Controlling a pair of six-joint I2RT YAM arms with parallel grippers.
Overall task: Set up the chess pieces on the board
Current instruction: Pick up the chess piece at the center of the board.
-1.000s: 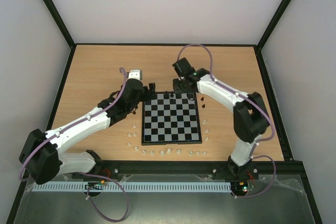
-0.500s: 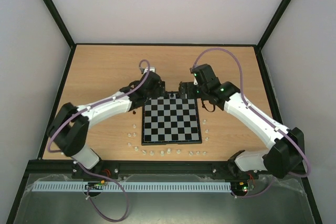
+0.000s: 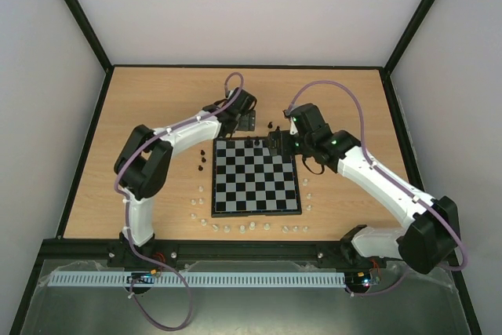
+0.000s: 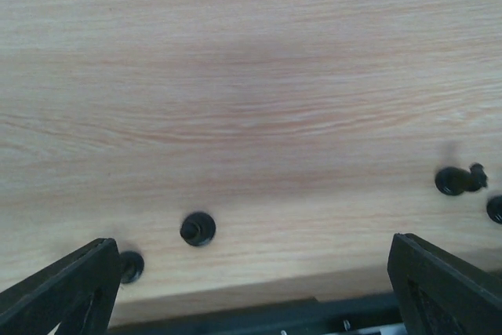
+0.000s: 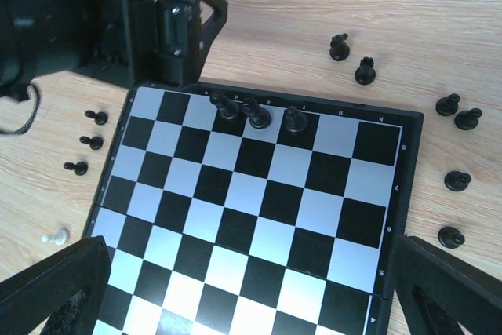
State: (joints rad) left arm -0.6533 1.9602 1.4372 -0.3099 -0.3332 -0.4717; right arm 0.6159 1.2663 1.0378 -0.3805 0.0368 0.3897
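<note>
The board (image 3: 256,186) lies mid-table, and three black chess pieces (image 5: 256,113) stand on its far row. More black pieces lie loose on the wood: left of the board (image 3: 202,160), beyond its far edge (image 5: 365,71) and along its right side (image 5: 457,180). My left gripper (image 3: 249,121) hangs open past the board's far edge. Nothing is between its fingers (image 4: 70,288), and a black piece (image 4: 198,228) stands on the wood just ahead. My right gripper (image 5: 249,245) is open and empty above the board's far half, seen in the top view (image 3: 276,144) too.
Small white pieces (image 3: 243,227) line the table along the board's near edge, with more by its left (image 3: 196,202) and right (image 3: 308,194) sides. One white piece (image 5: 55,236) lies beside the board. The left gripper's black body (image 5: 169,21) sits close to the board's far corner.
The left arm has swung round, carrying its gripper from the board's far left corner to just beyond the far edge. The right gripper has opened, and that arm has stretched out to the right.
</note>
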